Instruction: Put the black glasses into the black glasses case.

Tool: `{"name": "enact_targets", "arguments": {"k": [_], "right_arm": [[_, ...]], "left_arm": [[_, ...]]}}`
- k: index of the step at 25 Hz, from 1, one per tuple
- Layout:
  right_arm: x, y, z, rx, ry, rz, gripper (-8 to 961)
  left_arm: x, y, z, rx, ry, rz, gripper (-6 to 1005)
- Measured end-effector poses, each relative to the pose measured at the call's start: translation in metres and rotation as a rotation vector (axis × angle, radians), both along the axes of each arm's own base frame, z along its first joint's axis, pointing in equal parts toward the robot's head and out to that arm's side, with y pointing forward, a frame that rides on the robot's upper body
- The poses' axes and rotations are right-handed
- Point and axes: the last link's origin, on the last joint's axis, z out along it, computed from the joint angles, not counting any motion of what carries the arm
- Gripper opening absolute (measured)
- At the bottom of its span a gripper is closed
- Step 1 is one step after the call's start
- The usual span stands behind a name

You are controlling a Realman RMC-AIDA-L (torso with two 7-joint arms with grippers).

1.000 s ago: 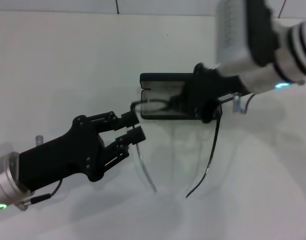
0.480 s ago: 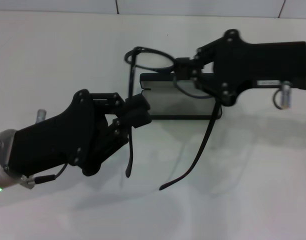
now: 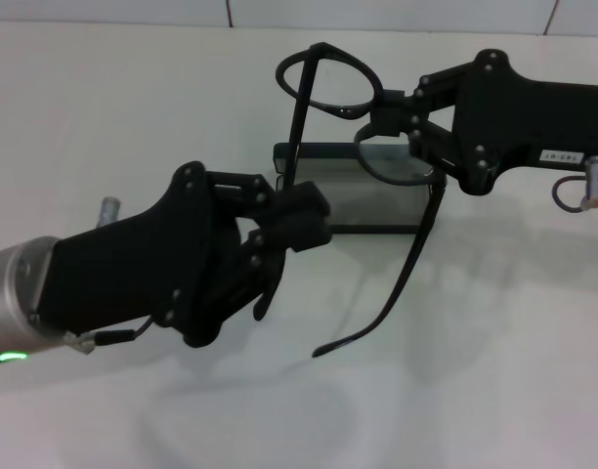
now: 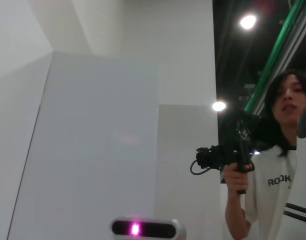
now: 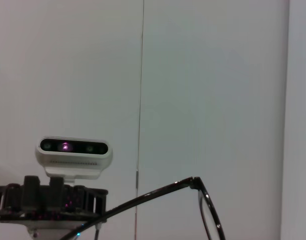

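From the head view, the right gripper (image 3: 392, 122) has its jaws clamped on the bridge of the black glasses (image 3: 363, 147), lifted over the open black glasses case (image 3: 363, 200) on the counter (image 3: 494, 371), while the left gripper (image 3: 294, 230) pinches one dangling temple, probably to fold it before boxing. The left wrist view shows neither glasses nor case. The right wrist view catches a temple, hinge and lens edge beyond its jaws.

black glasses (image 3: 363, 117) aloft, black glasses case (image 3: 363, 200) open
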Motion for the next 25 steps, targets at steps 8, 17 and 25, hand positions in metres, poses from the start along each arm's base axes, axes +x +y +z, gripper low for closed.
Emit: {"name": "enact_targets", "arguments": {"k": [8, 17, 25], "right_arm": [[0.004, 0.004, -0.014, -0.05, 0.013, 0.009, 58], [0.002, 0.006, -0.018, -0.074, 0.086, 0.029, 58], [0.0, 0.004, -0.023, -0.101, 0.084, 0.045, 58]], "left_arm": [[0.006, 0.012, -0.009, -0.028, 0.018, 0.022, 72], [0.007, 0.019, -0.013, -0.02, 0.047, 0.047, 64], [0.008, 0.023, -0.017, -0.023, 0.058, 0.061, 64]]}}
